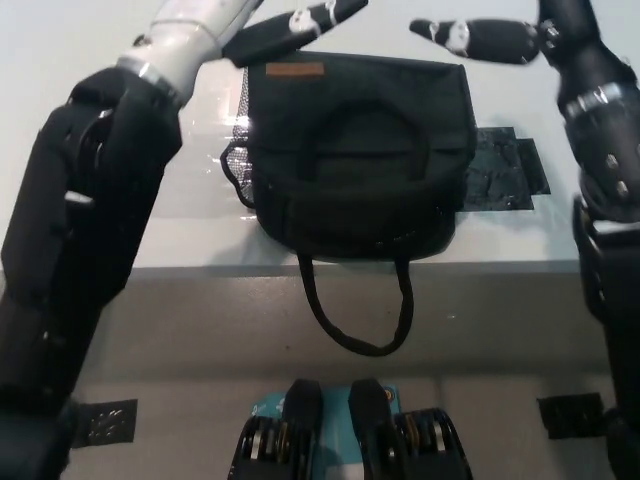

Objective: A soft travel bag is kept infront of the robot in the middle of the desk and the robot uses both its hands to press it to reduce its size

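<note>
White desk (90, 40) fills the upper frame. Black soft travel bag (355, 155) sits mid-desk near the front edge, one strap loop (355, 315) hanging over it. Black patch (508, 172) partly hidden under bag's right side. Left hand (250, 25) above bag's far left corner, right hand (500, 38) above far right; both cut by top edge, fingers extended, empty.
</note>
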